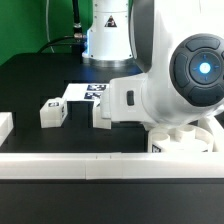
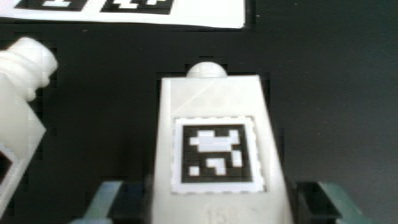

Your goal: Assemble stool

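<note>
Landmark: the marker board, flat on the black table. Every place below is given from this board.
Gripper: the gripper points at a slant, well off straight down, just beside the near edge of the marker board. Its fingers stand one on each side of a stool leg.
Pincer state: narrow but not closed. In the wrist view the dark finger pads press against the flanks of the leg.
Leg between fingers: this leg lies on the table with its tag face up and its rounded end toward the marker board, a strip of black table between them. In the exterior view it sits just in front of the board, under the arm.
Second leg: the second leg is near the marker board, off its corner toward the exterior view's left, apart from the gripper.
Seat: the round seat is well apart from the marker board, toward the exterior view's right, partly hidden by the arm.
Border rail: the long white rail lies farther from the marker board than both legs, on the camera side.
Unclear: a white part beside the straddled leg; I cannot tell which piece it is.
</note>
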Tool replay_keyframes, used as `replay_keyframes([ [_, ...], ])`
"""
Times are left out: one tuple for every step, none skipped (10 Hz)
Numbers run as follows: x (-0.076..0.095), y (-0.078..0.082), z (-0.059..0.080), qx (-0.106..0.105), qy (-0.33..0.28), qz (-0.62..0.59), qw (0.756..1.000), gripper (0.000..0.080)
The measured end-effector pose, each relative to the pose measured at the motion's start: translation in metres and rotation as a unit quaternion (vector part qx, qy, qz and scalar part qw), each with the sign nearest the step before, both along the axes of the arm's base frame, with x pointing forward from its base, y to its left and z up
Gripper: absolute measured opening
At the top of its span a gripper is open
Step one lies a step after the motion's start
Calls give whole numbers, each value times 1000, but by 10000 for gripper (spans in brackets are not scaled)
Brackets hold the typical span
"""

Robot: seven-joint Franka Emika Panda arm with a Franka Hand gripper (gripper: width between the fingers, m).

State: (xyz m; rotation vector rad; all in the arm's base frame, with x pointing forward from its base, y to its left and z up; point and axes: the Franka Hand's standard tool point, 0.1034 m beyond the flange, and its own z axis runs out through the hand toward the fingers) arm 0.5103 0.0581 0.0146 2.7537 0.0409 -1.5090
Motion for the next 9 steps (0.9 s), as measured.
replay_keyframes([
  [1,1,3,0,-1,1,1000,335],
  [3,2,11,1,-1,1,1000,335],
  [6,3,26,3,-1,1,1000,335],
  [11,2,43,5,-6,-1,1000,337],
  [14,1,58,12,-7,-1,1000,337],
  [21,-1,66,21,-19,-5,1000,337],
  [24,0,62,21,-34,-5,999,337],
  [23,0,61,21,-33,-4,999,337],
  [26,0,61,21,-39,-5,999,337],
])
